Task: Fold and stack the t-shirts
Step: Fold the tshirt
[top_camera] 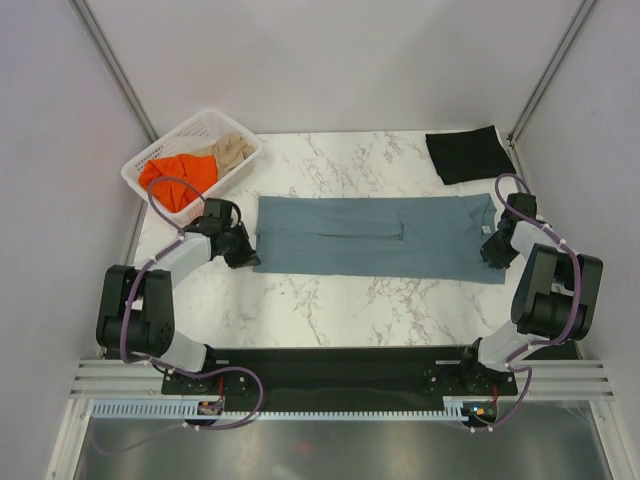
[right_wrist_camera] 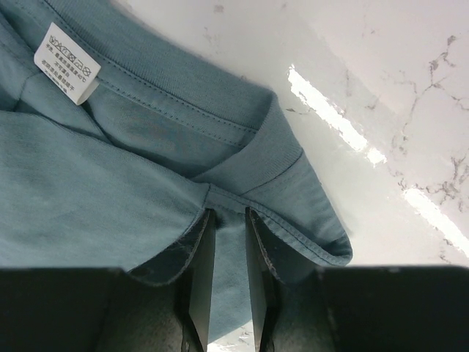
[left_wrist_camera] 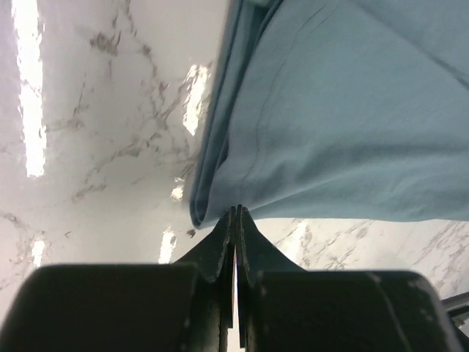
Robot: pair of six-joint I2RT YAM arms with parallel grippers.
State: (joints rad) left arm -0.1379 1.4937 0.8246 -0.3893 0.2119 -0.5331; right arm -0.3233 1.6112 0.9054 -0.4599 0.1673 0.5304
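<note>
The slate blue-grey t-shirt [top_camera: 380,235] lies folded into a long band across the middle of the marble table [top_camera: 330,300]. My left gripper [top_camera: 243,252] is at its left end, with the jaws pressed together on the near corner of the cloth edge [left_wrist_camera: 237,211]. At the right end my right gripper [top_camera: 490,245] is part open on the shirt [right_wrist_camera: 88,191] near the collar, with cloth between its fingers [right_wrist_camera: 227,213]. The white neck label [right_wrist_camera: 66,62] shows above. A folded black t-shirt [top_camera: 470,153] lies at the back right.
A white lattice basket [top_camera: 236,128] at the back left holds an orange shirt [top_camera: 178,177] and a beige one [top_camera: 232,150]. Grey walls close in the table on three sides. Both arm bases stand at the near edge.
</note>
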